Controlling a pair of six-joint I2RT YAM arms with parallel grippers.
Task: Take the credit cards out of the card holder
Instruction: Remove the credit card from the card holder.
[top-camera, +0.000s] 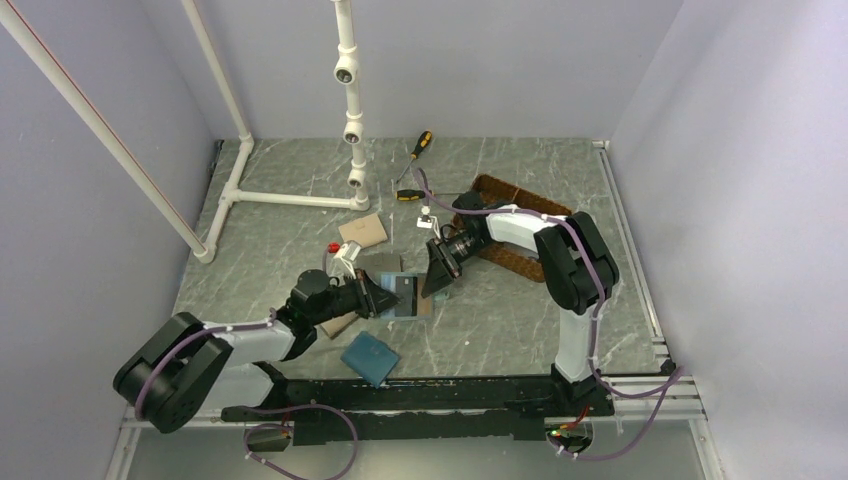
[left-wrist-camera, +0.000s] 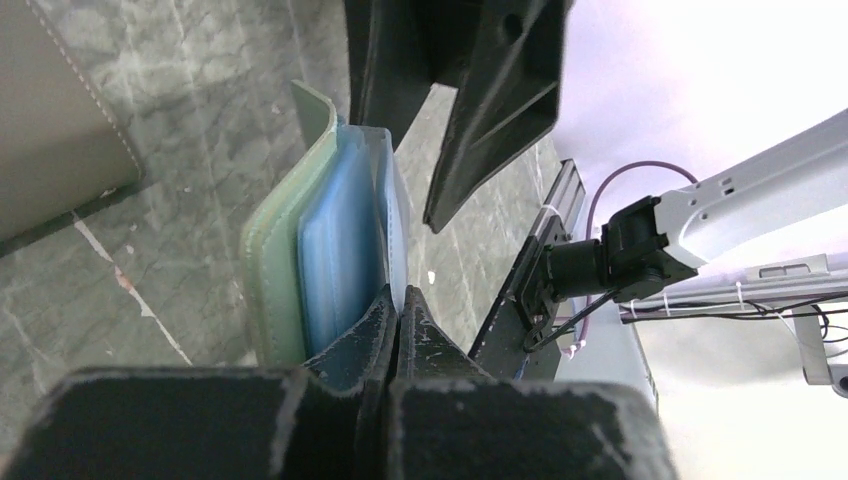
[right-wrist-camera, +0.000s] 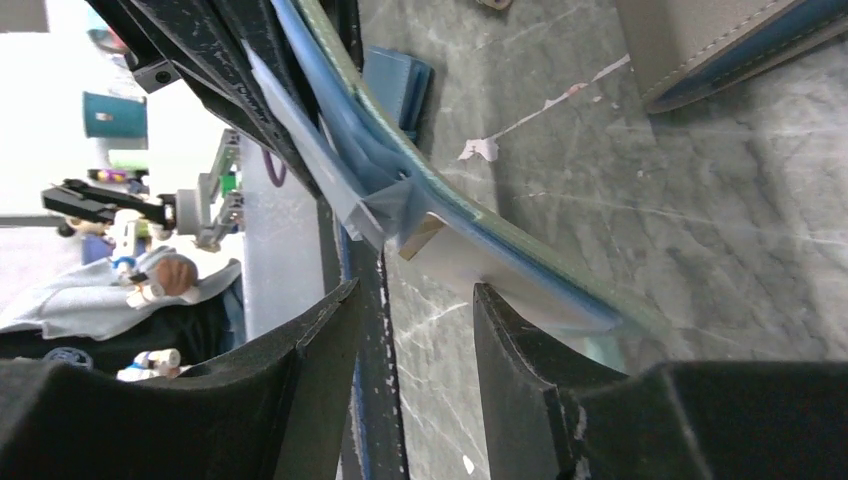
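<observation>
Left wrist view: the left tool (left-wrist-camera: 398, 300), fully closed, pinches the card holder (left-wrist-camera: 275, 230) upright near the middle of the surface (left-wrist-camera: 180, 120). The right tool (right-wrist-camera: 415, 290) stands open and empty beside a pale card (right-wrist-camera: 480, 270); next it should grip that card.

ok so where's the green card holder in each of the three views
top external: card holder near the centre of the picture, slightly below the middle.
left wrist: card holder left of centre, blue pockets facing right.
right wrist: card holder curving from top centre down to lower right.
shared landmark: the left gripper pinching it.
</observation>
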